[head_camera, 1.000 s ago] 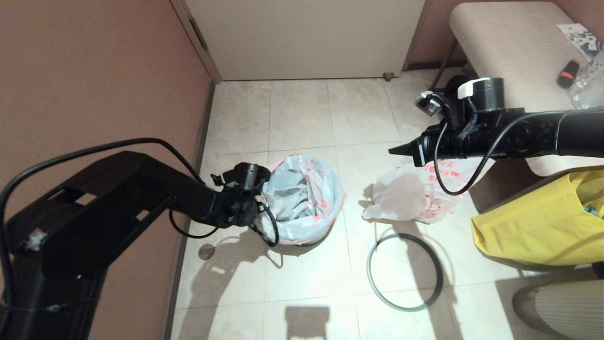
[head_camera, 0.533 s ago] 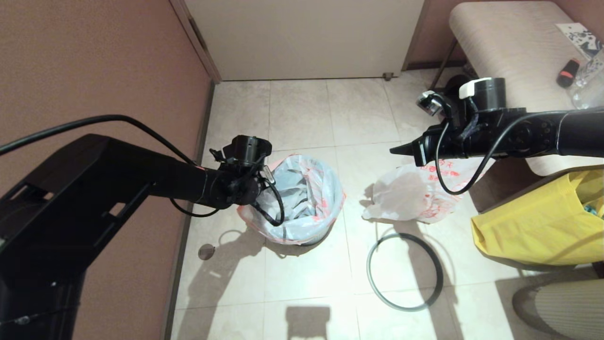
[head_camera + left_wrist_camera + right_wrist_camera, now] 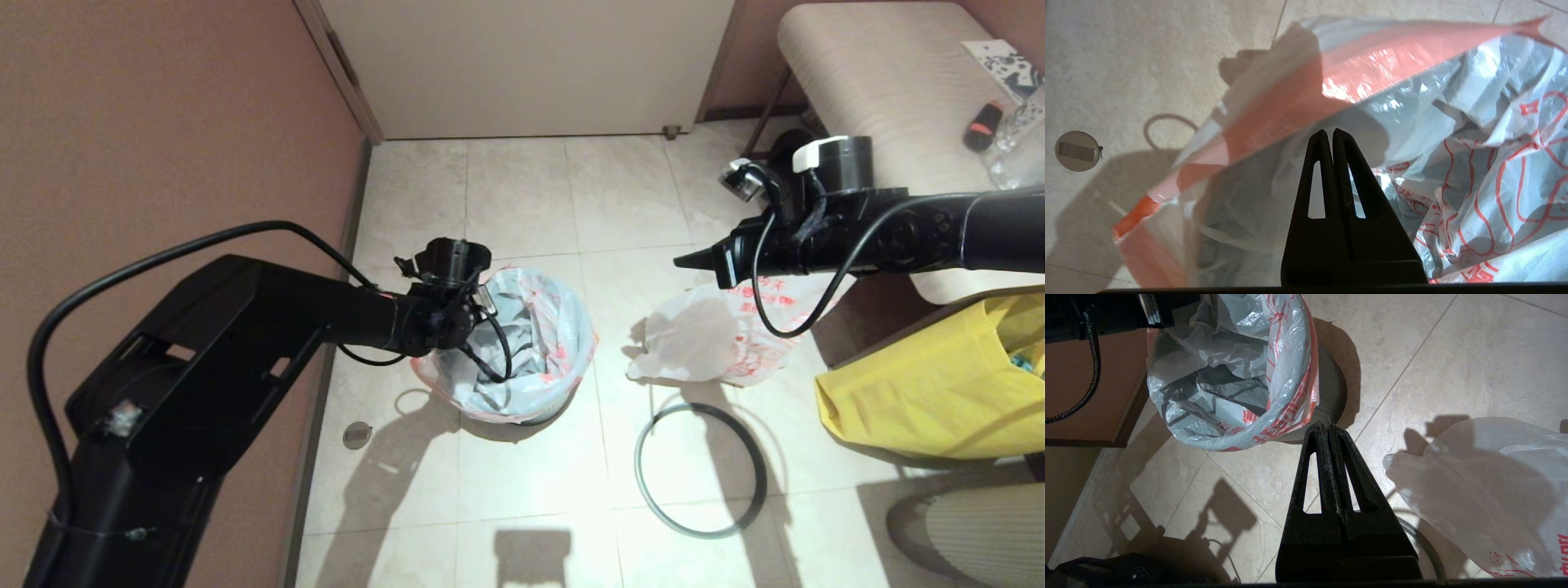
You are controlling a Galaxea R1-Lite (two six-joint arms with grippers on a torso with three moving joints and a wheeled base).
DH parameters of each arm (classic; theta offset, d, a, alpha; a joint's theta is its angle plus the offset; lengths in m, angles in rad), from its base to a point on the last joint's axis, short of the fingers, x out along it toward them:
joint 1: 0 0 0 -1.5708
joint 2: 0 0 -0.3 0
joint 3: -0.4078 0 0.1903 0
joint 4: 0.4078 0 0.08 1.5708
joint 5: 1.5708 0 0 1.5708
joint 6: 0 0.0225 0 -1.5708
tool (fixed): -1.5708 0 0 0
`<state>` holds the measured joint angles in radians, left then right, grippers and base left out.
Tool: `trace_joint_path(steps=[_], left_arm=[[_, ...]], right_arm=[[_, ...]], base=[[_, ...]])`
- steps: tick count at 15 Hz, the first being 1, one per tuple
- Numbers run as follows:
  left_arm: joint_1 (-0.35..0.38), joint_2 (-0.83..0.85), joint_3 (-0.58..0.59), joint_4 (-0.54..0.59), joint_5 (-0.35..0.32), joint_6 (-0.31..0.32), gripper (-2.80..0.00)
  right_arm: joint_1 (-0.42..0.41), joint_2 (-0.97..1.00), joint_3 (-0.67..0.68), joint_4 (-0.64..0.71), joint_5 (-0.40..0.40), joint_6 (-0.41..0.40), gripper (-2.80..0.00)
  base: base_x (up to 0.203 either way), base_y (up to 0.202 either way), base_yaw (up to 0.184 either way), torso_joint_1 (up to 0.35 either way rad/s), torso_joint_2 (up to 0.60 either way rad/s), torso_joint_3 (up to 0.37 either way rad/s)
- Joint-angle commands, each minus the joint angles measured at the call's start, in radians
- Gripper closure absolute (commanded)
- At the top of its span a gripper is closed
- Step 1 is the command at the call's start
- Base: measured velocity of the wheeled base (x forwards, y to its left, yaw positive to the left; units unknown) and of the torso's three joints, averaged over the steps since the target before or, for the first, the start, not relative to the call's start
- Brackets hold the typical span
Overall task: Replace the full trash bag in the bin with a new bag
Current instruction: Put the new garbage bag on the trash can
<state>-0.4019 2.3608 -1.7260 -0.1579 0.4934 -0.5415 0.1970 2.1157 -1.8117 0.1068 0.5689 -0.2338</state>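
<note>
The grey bin (image 3: 1331, 388) stands on the tiled floor near the left wall, lined with the new bag (image 3: 543, 343), crinkled white plastic whose pink-red edge (image 3: 1298, 94) is folded over the rim. My left gripper (image 3: 1329, 132) is shut and empty, pointing down into the bag's mouth just inside that edge. The full trash bag (image 3: 718, 335), lumpy with red characters, lies on the floor to the bin's right. My right gripper (image 3: 1328, 424) hovers shut above the floor between bin and full bag (image 3: 1486, 486). The grey hoop (image 3: 700, 469) lies flat in front of the full bag.
A yellow fabric bag (image 3: 922, 384) sits at the right in front of a padded bench (image 3: 890, 82). The brown wall (image 3: 163, 122) runs close along the bin's left. A round floor drain (image 3: 357, 435) is beside the bin. A closed door (image 3: 531, 65) is at the back.
My left arm has swung from the bin's left rim to over the bag's mouth, toward the right and farther back. The right arm, both bags and the hoop have not moved.
</note>
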Motion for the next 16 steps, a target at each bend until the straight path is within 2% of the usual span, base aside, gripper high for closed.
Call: trace_joint_path(steps=[1,4,7,10,16], left_arm=[[-0.007,0.017,-0.010,0.000,0.004,-0.003,0.00],[-0.007,0.031,-0.020,0.000,0.004,-0.003,0.00],[0.028,0.053,-0.099,-0.002,0.009,-0.002,0.00],[0.057,0.050,-0.132,-0.014,0.011,0.059,0.00],[0.063,0.081,-0.140,-0.017,0.030,0.059,0.00]], right_arm=[[0.000,-0.001,0.001,0.001,0.003,-0.001,0.00],[0.001,0.000,0.002,0.001,0.003,-0.002,0.00],[0.001,0.000,0.003,0.001,0.003,-0.002,0.00],[0.010,0.003,0.008,0.001,0.003,-0.004,0.00],[0.013,0.007,0.008,0.001,0.003,-0.006,0.00]], base=[[0.000,0.000,0.000,0.000,0.00,0.000],[0.000,0.000,0.000,0.000,0.00,0.000],[0.000,0.000,0.000,0.000,0.00,0.000],[0.000,0.000,0.000,0.000,0.00,0.000],[0.000,0.000,0.000,0.000,0.00,0.000]])
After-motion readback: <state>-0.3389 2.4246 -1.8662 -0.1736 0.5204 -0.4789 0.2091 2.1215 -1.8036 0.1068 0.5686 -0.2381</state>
